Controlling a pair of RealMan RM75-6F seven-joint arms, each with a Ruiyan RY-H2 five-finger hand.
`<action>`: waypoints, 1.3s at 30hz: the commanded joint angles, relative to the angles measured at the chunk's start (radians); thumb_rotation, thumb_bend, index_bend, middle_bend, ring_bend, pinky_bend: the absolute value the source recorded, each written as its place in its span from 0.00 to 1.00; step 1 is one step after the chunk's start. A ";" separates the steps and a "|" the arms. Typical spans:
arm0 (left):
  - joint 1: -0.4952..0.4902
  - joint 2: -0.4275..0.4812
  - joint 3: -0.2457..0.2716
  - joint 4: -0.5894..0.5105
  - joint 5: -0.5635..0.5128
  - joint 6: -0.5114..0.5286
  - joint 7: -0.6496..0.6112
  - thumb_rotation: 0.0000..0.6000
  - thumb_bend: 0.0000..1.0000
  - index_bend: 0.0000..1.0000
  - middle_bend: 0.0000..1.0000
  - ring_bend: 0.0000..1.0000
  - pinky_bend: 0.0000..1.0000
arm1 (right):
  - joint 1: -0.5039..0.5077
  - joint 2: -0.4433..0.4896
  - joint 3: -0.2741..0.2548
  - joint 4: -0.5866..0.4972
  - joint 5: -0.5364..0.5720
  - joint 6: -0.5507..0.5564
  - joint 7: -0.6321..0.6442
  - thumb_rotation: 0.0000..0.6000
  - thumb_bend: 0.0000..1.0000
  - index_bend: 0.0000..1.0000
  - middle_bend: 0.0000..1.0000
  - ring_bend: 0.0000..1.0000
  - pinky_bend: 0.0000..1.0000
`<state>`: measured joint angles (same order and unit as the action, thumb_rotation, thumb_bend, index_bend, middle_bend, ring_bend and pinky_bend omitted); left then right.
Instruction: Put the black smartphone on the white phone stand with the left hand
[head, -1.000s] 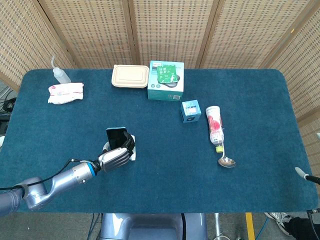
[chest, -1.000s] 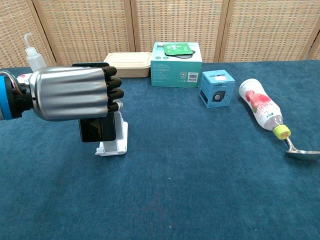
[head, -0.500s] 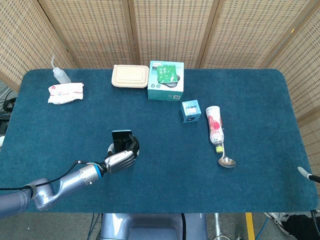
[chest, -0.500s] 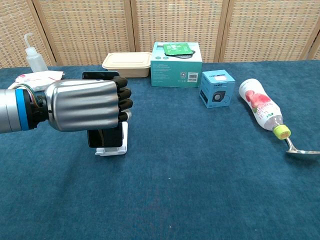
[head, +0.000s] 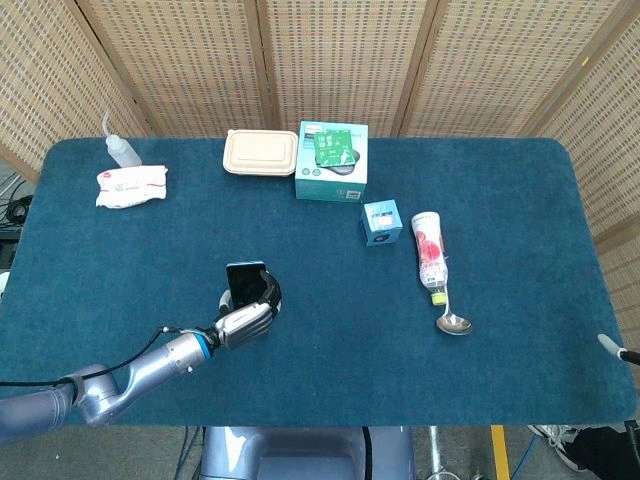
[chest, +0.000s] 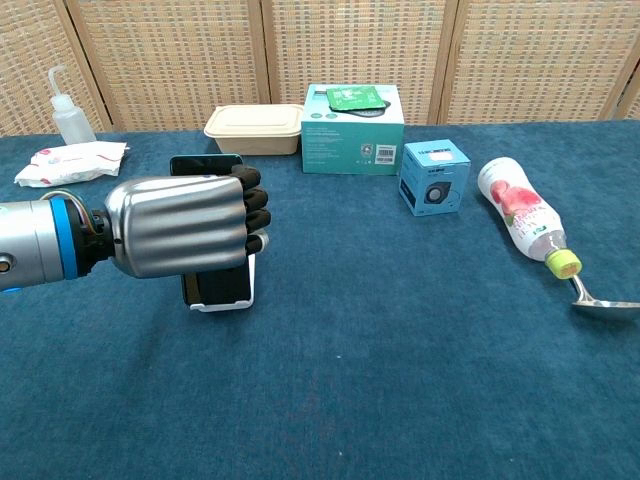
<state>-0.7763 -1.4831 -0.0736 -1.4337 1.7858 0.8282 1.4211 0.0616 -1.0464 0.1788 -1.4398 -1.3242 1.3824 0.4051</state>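
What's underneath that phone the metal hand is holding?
A white stand shows below the phone, which the left hand grips. The hand covers most of it, so whether the phone rests on it can't be seen.

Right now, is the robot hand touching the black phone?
Touching. In the chest view the left robot hand has its dark fingers wrapped round the black phone, which stands upright over the white stand.

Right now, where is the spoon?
The spoon lies on the right side of the table in the head view, its handle at the cap of the tipped-over pink-labelled bottle, far from the left hand.
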 joint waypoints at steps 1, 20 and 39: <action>0.007 0.000 0.000 -0.016 -0.004 0.014 -0.001 1.00 0.00 0.01 0.00 0.06 0.35 | 0.000 0.000 0.000 -0.001 0.001 -0.001 -0.002 1.00 0.05 0.00 0.00 0.00 0.00; 0.139 0.261 -0.025 -0.304 -0.005 0.371 -0.395 1.00 0.00 0.00 0.00 0.00 0.23 | 0.002 -0.002 -0.007 -0.010 -0.011 0.003 -0.023 1.00 0.05 0.00 0.00 0.00 0.00; 0.476 0.230 -0.011 0.031 -0.423 0.614 -1.494 1.00 0.00 0.00 0.00 0.00 0.02 | 0.003 -0.019 -0.008 -0.037 -0.009 0.025 -0.106 1.00 0.05 0.00 0.00 0.00 0.00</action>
<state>-0.3932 -1.2523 -0.0961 -1.4298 1.4691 1.4306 -0.0150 0.0651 -1.0637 0.1702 -1.4758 -1.3339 1.4052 0.3005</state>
